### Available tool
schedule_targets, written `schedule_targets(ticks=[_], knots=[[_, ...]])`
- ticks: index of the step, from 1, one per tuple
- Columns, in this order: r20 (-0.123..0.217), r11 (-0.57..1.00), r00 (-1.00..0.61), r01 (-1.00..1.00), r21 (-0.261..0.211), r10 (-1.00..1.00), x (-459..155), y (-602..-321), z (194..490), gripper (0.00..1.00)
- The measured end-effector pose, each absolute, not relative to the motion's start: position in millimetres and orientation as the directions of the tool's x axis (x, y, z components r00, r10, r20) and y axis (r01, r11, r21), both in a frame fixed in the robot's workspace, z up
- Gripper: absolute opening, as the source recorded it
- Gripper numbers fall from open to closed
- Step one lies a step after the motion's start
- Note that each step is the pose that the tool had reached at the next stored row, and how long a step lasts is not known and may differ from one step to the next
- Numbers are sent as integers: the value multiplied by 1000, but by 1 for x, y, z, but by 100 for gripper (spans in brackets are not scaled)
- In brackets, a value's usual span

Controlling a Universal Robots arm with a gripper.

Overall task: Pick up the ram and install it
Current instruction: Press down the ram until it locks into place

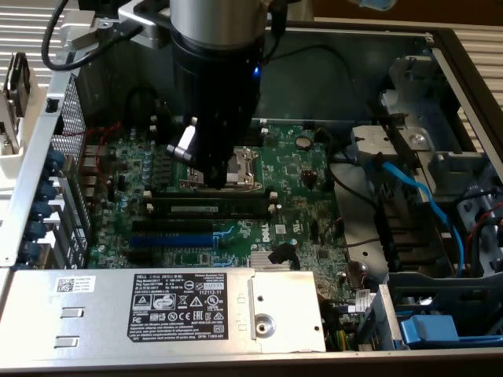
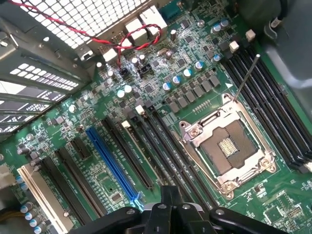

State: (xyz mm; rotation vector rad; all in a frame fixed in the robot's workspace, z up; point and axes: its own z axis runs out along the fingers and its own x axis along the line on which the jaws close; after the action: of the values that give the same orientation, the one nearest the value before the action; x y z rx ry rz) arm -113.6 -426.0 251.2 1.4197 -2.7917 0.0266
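Where the jaws stood: the gripper [image 1: 214, 181] hung low over the circuit board [image 1: 306, 173] inside the open computer case [image 1: 440, 47], at the edge of the processor socket [image 1: 237, 166].
Jaw state: closed, fingertips together, with nothing between them; the wrist view showed the gripper [image 2: 170, 207] pinched shut over the long black slots [image 2: 180, 161].
Ram: the ram [image 1: 208, 209] lay lengthwise in one of the black slots just beside the jaw tips, on the side away from the socket; its whitish label strip faced outward.
Contact: I could not tell whether the jaws touched the ram; in the exterior view they appeared just apart.
Seating: whether the ram was pressed fully home could not be told.
Blue slot: the blue slot [image 1: 173, 239] ran parallel to the ram, further from the jaws than the ram.
Power box: the grey power box [image 1: 94, 314] with its printed label sat beyond the blue slot, well apart from the jaws.
Blue cable: the blue cable [image 1: 428, 200] lay well away from the jaws, at the exterior view's right.
Twisted wires: the red and black wires [image 2: 122, 44] ran along the board's left edge by the metal grille [image 2: 73, 14], well apart from the jaws.
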Motion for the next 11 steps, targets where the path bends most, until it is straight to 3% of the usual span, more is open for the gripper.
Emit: schedule_targets(ticks=[11], knots=[[16,707,-707,-707,-11,-707,-114,-426,251,10]])
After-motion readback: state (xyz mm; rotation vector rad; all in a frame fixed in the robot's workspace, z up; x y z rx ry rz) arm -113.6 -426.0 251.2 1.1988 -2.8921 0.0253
